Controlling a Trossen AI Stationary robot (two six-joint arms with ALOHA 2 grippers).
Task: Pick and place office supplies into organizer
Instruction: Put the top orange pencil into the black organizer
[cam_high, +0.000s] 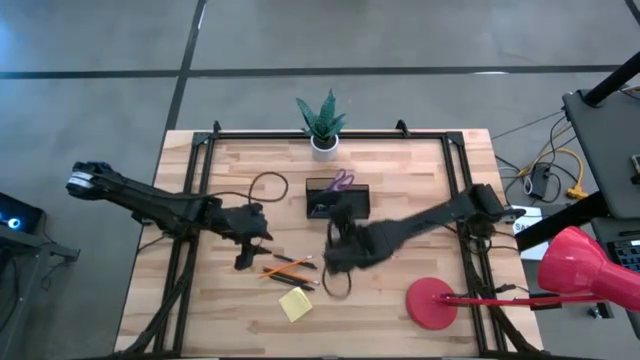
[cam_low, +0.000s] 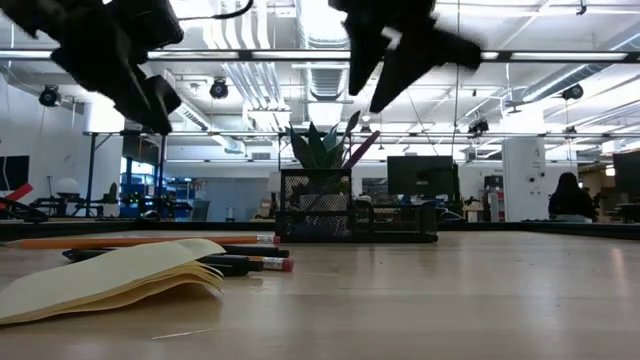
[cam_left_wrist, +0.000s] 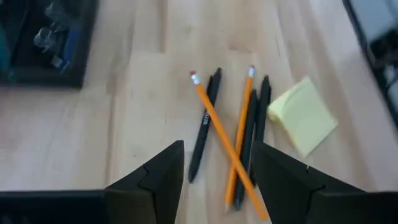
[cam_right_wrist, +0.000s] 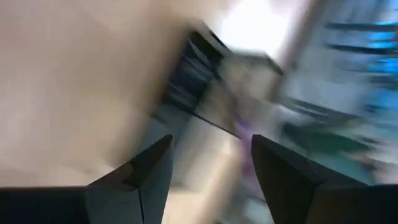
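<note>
Left wrist view: orange pencils (cam_left_wrist: 219, 121) and dark pens (cam_left_wrist: 204, 124) are seen crossed, ends fanned towards parted left gripper (cam_left_wrist: 217, 180); right gripper (cam_right_wrist: 208, 163) is parted, empty; black mesh organizer (cam_right_wrist: 193, 81) is blurred.

Organizer (cam_right_wrist: 205, 81) blurred (motion smear)

I can read no text, label or number from here. The slim black plastic pen (cam_left_wrist: 203, 127) at the centre of my left wrist frame carries a small pale print along its barrel, but the letters are too blurred to make out.
</note>
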